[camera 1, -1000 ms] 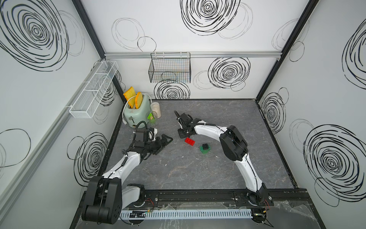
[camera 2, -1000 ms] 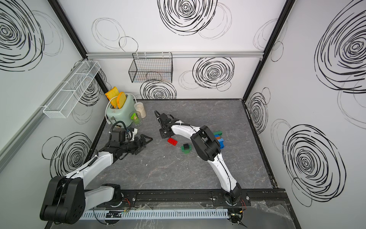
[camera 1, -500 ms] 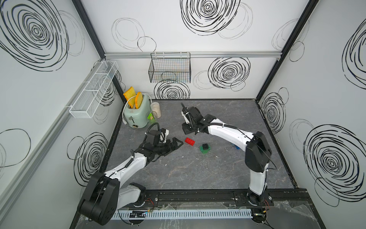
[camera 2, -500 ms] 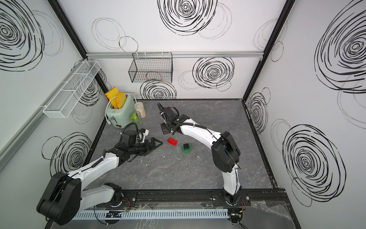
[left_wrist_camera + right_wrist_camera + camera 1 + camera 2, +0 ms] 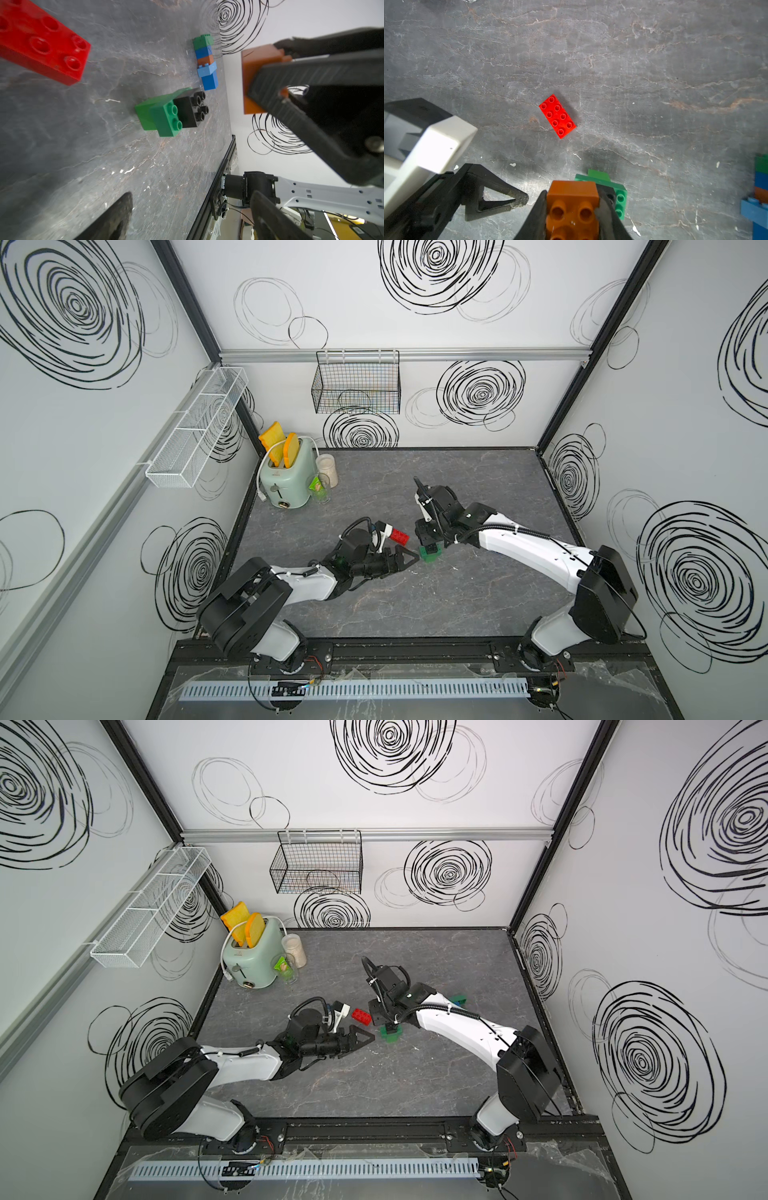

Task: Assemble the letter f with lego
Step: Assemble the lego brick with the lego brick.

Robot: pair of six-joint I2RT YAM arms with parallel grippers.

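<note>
Gripping orange brick [image 5: 572, 194]: right fingers [image 5: 536, 218] closed | left fingers [image 5: 500, 186] spread wide

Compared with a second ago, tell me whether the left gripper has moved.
Yes. The left gripper has advanced away from the toaster, past the red brick, to just short of the green brick.

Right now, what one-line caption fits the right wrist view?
Right claw grips an orange brick near the green bricks; red brick lies loose.
</note>
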